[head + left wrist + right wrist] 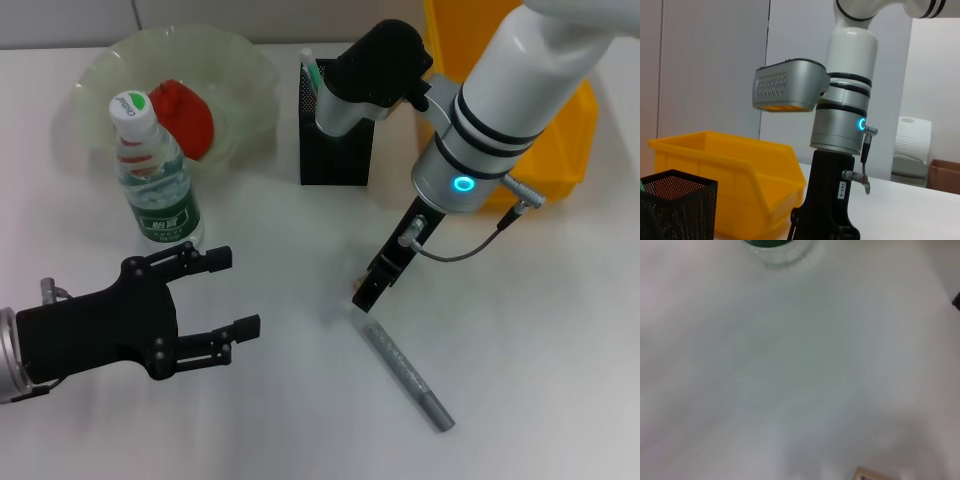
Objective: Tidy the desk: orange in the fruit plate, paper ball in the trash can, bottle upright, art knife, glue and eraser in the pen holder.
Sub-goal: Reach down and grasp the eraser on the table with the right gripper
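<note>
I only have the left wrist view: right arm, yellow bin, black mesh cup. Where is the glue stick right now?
Observer: The glue lies flat on the table; the right gripper is low at one end of it.
Operator: Is the bottle standing?
Observer: Yes, the bottle stands upright, cap on, with the open left gripper just in front of it.
Operator: And the red object?
Observer: The red object sits in the fruit plate.
</note>
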`<state>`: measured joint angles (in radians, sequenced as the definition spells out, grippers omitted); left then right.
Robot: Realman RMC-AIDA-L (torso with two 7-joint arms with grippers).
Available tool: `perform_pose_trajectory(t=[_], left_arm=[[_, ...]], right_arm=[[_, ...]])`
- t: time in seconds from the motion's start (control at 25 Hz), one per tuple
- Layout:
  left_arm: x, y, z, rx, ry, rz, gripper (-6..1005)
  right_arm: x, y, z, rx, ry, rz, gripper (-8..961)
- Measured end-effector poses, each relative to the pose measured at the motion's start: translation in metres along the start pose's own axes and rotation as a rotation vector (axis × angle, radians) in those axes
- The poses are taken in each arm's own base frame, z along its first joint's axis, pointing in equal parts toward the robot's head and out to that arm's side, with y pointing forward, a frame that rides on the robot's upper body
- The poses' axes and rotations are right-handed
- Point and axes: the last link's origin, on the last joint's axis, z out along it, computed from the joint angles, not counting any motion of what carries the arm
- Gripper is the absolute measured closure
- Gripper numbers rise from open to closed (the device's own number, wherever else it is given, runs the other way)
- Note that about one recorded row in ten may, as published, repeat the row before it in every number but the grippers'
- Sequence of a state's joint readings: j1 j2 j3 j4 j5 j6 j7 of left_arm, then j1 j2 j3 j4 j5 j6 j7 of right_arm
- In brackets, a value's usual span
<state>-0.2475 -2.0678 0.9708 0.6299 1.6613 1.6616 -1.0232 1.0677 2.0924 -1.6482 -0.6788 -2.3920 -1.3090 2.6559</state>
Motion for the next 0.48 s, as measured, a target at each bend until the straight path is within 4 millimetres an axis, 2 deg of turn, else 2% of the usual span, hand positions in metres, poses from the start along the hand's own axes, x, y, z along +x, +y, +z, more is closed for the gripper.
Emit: perform_pose_trajectory(t=[0.48], left_arm=[[0.0003, -0.0011, 0.0007, 0.001, 0.003, -0.003, 180]], right_arm=[[0.0003, -0.0007, 0.0018, 0.010, -0.001, -0.002, 144]])
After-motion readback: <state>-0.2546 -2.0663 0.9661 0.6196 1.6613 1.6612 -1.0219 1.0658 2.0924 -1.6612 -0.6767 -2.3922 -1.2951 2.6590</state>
